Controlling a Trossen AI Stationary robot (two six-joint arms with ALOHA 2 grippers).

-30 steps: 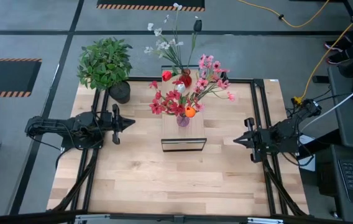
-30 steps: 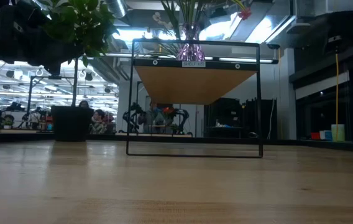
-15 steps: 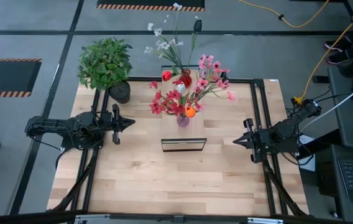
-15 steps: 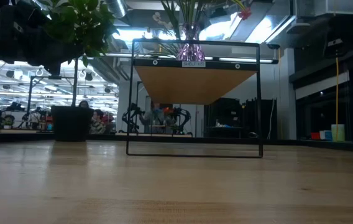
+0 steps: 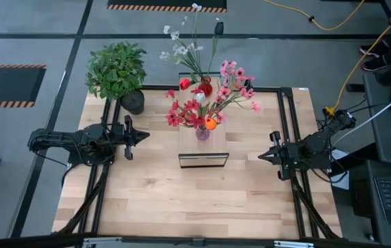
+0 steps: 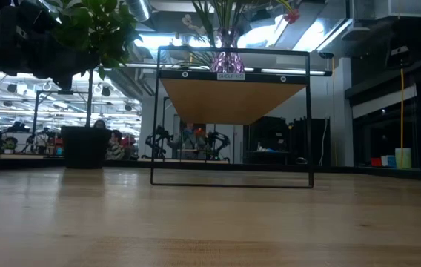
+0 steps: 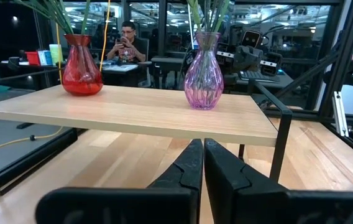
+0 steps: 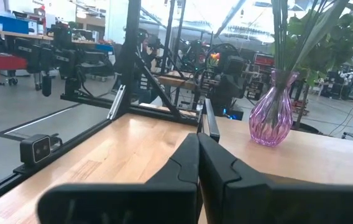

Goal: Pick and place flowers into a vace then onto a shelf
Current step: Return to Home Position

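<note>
Shelf point(image 5: 203, 150) | violet vase point(image 5: 202, 133), red vase point(image 5: 205, 88) atop, holding flowers point(image 5: 194, 110) | left gripper point(image 5: 145, 136), right gripper point(image 5: 261, 156) flanking shelf, fingers point(image 7: 187, 169) of each pressed together

Shelf point(image 5: 209, 149) and its flowers point(image 5: 191, 110) block mid-table; tabletop point(image 5: 182, 200) around lies open.

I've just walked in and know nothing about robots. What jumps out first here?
The bright flowers, pink, red, orange and white, stand in a violet vase and a red vase on the raised shelf mid-table. A bushy potted plant sits at the far left corner, and the left gripper and right gripper wait shut on either side, pointing at the shelf.
</note>
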